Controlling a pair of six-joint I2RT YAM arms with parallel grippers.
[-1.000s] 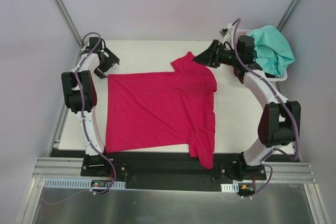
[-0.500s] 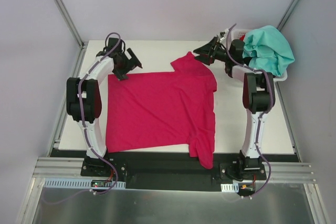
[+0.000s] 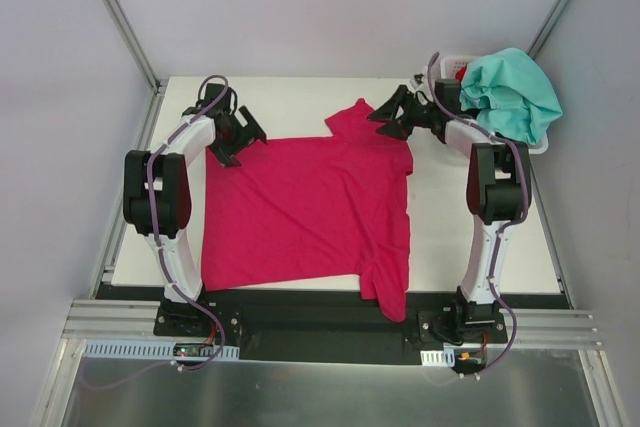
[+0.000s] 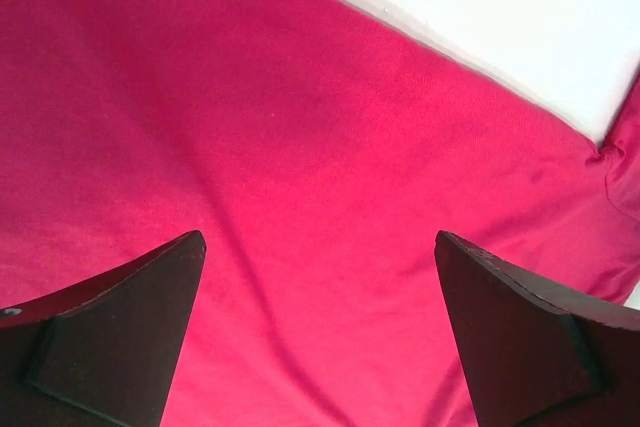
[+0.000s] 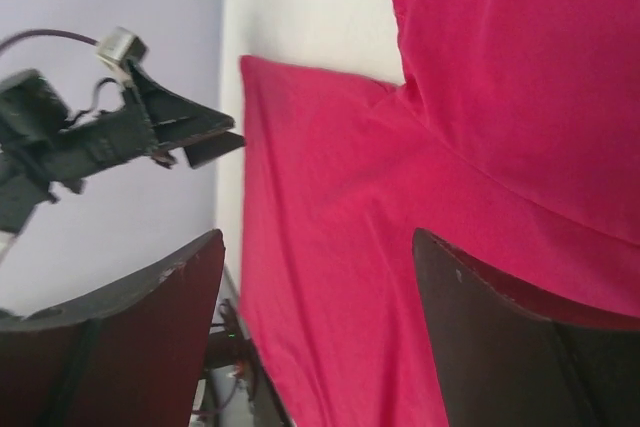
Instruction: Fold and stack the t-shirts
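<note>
A large magenta-pink t-shirt (image 3: 300, 212) lies spread flat on the white table (image 3: 300, 92), one sleeve (image 3: 355, 117) pointing to the far side and another hanging over the near edge. My left gripper (image 3: 240, 145) hovers open over the shirt's far left corner; in the left wrist view its jaws (image 4: 320, 237) stand wide above the pink cloth (image 4: 300, 127) with nothing between them. Above the far sleeve my right gripper (image 3: 385, 119) is also open, and the right wrist view shows it (image 5: 318, 237) empty over the shirt (image 5: 500, 97). A teal-mint t-shirt (image 3: 510, 92) is heaped at the far right.
A white basket (image 3: 541, 146) at the far right corner holds the teal shirt, with a bit of red cloth (image 3: 460, 73) showing at its rim. Bare table (image 3: 450, 237) runs to the right of the pink shirt. Grey walls enclose the table.
The left arm swung in from the table's left edge to the shirt's far left corner. The right arm lowered its gripper over the far sleeve. The shirt stayed put.
</note>
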